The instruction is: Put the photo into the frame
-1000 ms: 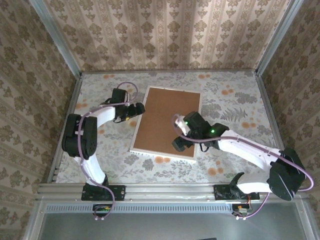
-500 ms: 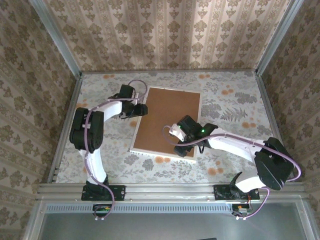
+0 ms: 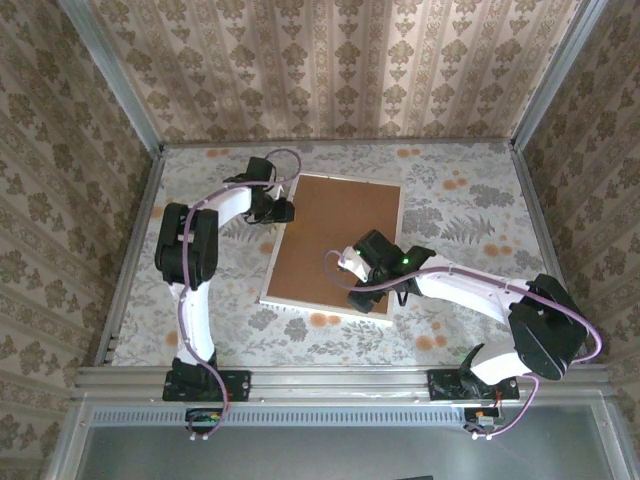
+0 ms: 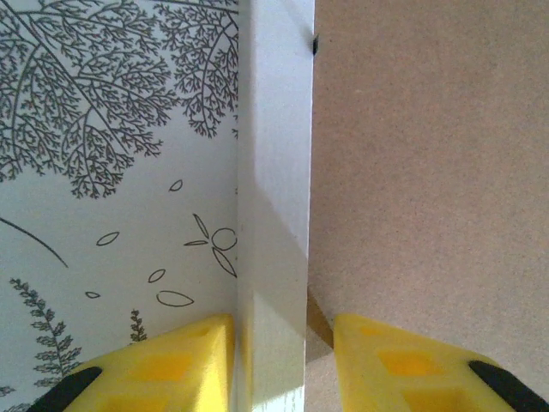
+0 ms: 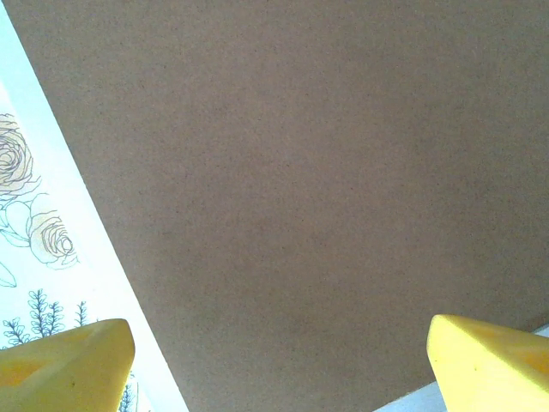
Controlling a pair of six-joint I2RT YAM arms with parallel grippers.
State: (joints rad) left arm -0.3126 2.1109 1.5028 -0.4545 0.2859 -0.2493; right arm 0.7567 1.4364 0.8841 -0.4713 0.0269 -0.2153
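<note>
As the left gripper [image 4: 279, 333] straddles the white edge of the frame [image 4: 274, 172] near its ten o'clock corner, yellow fingers [image 4: 167, 365] parted on either side with a gap showing and nothing pinched, the frame lies back-up at the centre of the flowered table [image 3: 470, 200], a plain brown backing board [image 3: 335, 235] seated inside its border; whether the photo already sits under that board cannot be told; toward five o'clock on the board the right gripper [image 3: 363, 293] hangs just above the brown surface with its fingers spread wide and empty. The frame looks stiff but thin-edged, probably with some weight from its pane and liable to crack if twisted or dropped, and its painted edge is likely slick, so the safest hold is a firm pinch across the edge, while the light board, lying flush, offers little lip to catch
</note>
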